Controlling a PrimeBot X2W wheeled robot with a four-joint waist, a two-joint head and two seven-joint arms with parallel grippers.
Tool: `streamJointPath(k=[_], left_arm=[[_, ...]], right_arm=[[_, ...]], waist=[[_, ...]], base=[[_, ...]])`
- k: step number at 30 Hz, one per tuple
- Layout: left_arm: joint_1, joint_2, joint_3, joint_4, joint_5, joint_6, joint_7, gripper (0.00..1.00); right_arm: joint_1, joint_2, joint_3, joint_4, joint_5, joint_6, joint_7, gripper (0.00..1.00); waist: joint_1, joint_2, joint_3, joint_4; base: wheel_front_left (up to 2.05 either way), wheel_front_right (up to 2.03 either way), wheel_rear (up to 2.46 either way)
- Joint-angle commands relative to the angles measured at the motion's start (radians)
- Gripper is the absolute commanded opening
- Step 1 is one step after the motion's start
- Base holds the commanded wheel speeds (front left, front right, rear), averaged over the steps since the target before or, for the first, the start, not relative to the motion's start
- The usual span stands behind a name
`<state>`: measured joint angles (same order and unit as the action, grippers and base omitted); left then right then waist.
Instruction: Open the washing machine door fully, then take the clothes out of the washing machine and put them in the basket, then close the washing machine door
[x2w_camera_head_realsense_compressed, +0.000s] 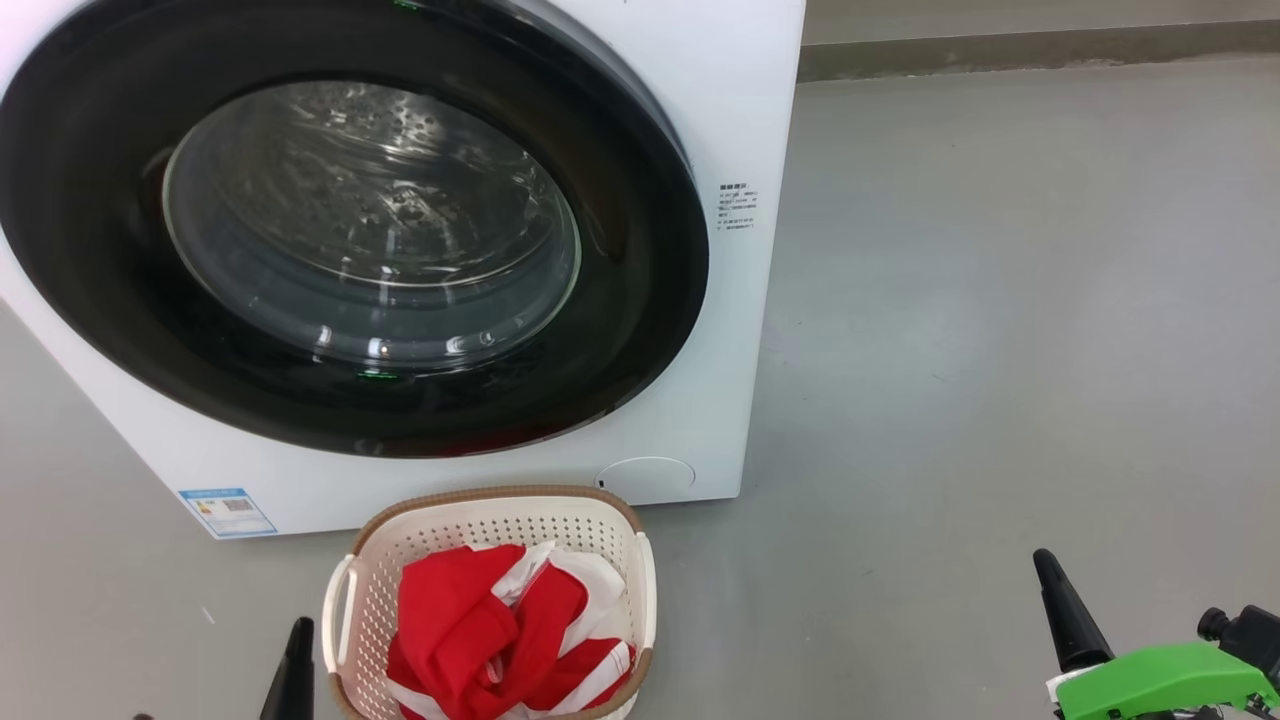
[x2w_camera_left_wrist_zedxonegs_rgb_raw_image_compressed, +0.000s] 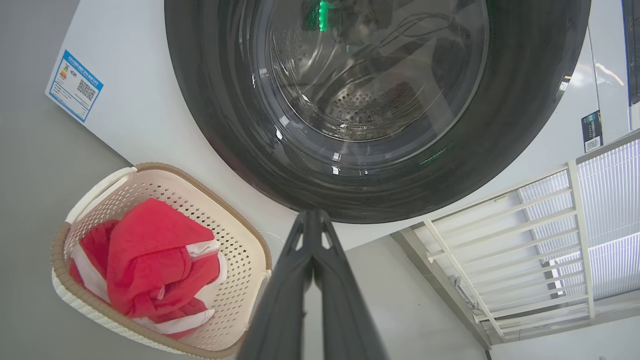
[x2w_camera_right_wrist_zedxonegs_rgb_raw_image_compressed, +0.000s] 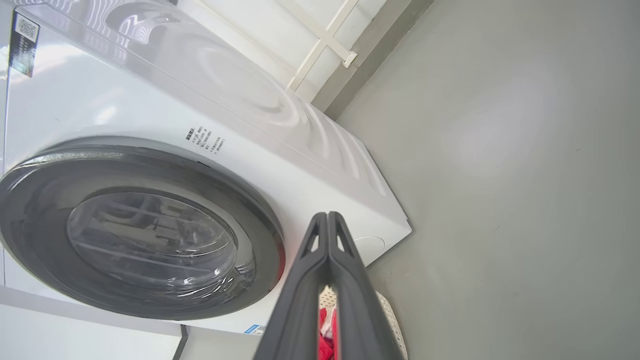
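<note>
The washing machine (x2w_camera_head_realsense_compressed: 720, 110) stands white and boxy on the floor, its round black-ringed door (x2w_camera_head_realsense_compressed: 350, 230) lying flat against its front, closed, with bare steel drum behind the glass. Before it sits the cream basket (x2w_camera_head_realsense_compressed: 495, 505) holding the red and white clothes (x2w_camera_head_realsense_compressed: 500, 630). My left gripper (x2w_camera_head_realsense_compressed: 298, 640) is low at the basket's left side, shut and empty. My right gripper (x2w_camera_head_realsense_compressed: 1050, 570) is off to the right over bare floor, shut and empty. The left wrist view has the left gripper (x2w_camera_left_wrist_zedxonegs_rgb_raw_image_compressed: 312, 215) pointing at the door (x2w_camera_left_wrist_zedxonegs_rgb_raw_image_compressed: 530, 100), with the basket (x2w_camera_left_wrist_zedxonegs_rgb_raw_image_compressed: 235, 225) and clothes (x2w_camera_left_wrist_zedxonegs_rgb_raw_image_compressed: 155, 255) to the left.
Grey floor (x2w_camera_head_realsense_compressed: 1000, 300) spreads to the right of the machine. A white railed frame (x2w_camera_left_wrist_zedxonegs_rgb_raw_image_compressed: 525, 240) stands beside the machine in the left wrist view. The right wrist view looks past the right gripper (x2w_camera_right_wrist_zedxonegs_rgb_raw_image_compressed: 327, 217) at the door (x2w_camera_right_wrist_zedxonegs_rgb_raw_image_compressed: 45, 280) and machine side (x2w_camera_right_wrist_zedxonegs_rgb_raw_image_compressed: 300, 140).
</note>
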<state>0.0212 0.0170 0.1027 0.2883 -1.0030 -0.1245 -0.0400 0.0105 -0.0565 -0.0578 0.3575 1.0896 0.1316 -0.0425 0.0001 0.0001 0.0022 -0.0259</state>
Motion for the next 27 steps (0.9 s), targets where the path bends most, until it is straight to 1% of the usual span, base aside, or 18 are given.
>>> streamJointPath(k=[1,27], left_arm=[[-0.043,0.017,0.017,-0.03,-0.027,-0.004,0.007,0.0],[-0.087,0.026,0.014,-0.037,-0.323,-0.005,0.082,0.0]], right_arm=[[-0.057,-0.007,0.001,-0.032,0.031,0.0,0.005,0.0],[-0.088,-0.001,-0.028,-0.073,0.281,-0.001,0.081,0.0]], waist=[[-0.0001,-0.0001,0.0,0.001],[-0.0001,-0.0001,0.0,0.013]], base=[[0.0,0.0,0.0],[0.0,0.0,0.0]])
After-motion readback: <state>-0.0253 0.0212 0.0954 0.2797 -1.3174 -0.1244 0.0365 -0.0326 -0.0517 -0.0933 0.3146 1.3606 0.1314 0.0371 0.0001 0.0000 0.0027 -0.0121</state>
